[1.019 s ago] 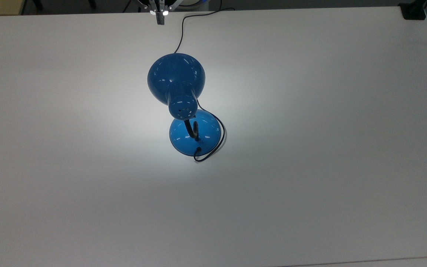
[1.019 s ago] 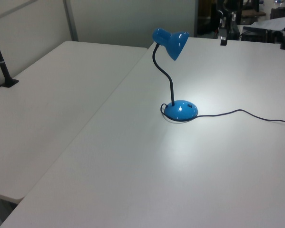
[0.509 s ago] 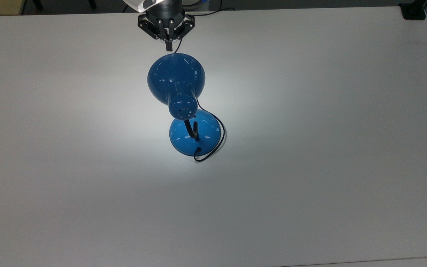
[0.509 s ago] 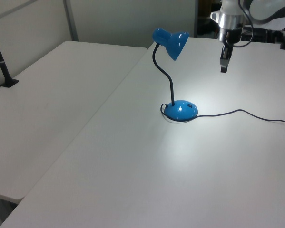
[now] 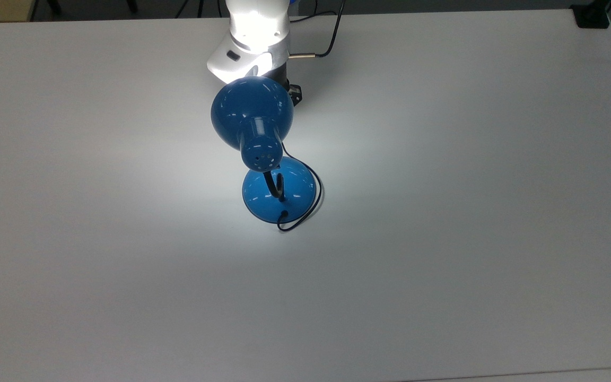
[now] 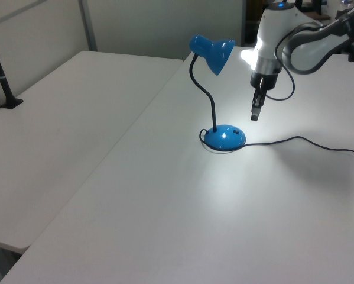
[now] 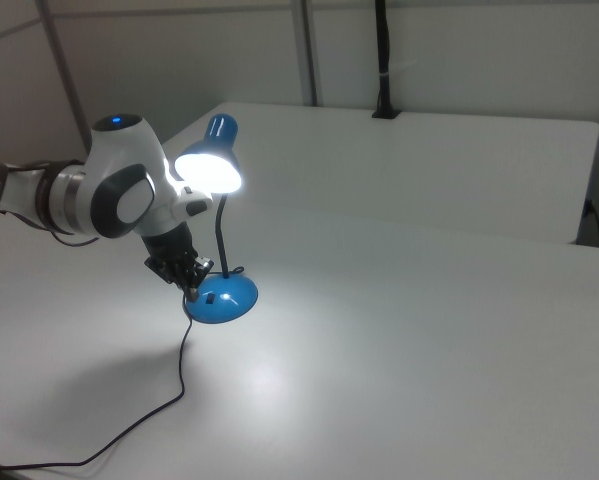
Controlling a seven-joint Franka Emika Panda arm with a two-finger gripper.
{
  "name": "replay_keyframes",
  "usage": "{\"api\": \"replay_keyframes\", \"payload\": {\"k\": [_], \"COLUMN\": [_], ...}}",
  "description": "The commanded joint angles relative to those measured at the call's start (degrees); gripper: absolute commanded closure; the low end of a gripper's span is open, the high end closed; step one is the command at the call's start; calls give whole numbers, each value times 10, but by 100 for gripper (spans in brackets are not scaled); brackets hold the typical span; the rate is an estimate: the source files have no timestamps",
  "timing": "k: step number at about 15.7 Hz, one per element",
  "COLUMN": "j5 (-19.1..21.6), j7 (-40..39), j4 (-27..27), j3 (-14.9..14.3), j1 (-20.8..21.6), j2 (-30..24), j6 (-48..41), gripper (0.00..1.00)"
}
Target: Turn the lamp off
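lamp (image 6: 224, 136) on table (image 6: 165, 225) | gripper (image 6: 255, 113) just above lamp base, on the left view's right

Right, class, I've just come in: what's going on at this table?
A robot arm's end effector hangs above the white table, close to the round base of a blue desk lamp without touching it. The lamp is lit, throwing a bright patch onto the table. Its cord trails off across the tabletop.

No readable text, label, brand, number or sign being shown on glossy blue metal desk lamp (image 6: 213, 53), white robot arm (image 6: 270, 32) or white table (image 5: 443, 212).
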Motion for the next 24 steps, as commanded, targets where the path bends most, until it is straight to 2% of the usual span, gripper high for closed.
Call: {"api": "replay_keyframes", "payload": {"k": [1, 8, 19, 24], "j5": [-5, -6, -9, -9], "j7": [-10, -10, -10, -8], "j4": [3, 6, 17, 13], "j3": [-4, -2, -2, -2], "j1": [10, 10, 15, 18], "j2": [33, 66, 95, 88], "j6": [48, 120, 127, 100], "gripper": [100, 100, 100, 100]}}
